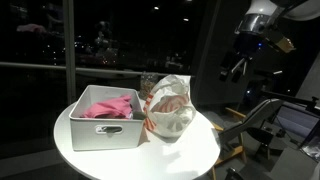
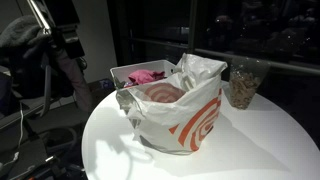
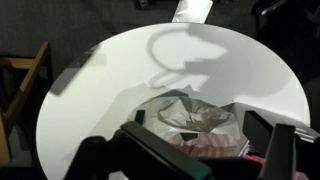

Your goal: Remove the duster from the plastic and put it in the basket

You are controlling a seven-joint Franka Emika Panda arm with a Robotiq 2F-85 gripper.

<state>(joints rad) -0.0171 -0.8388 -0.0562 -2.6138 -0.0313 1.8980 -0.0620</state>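
Bag [image 2: 160,128] with orange ringed logo [image 2: 197,128]

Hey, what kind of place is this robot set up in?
Probably an office or lounge at night: a small round white table stands in front of tall dark windows showing city lights, with what looks like a wooden chair next to it.
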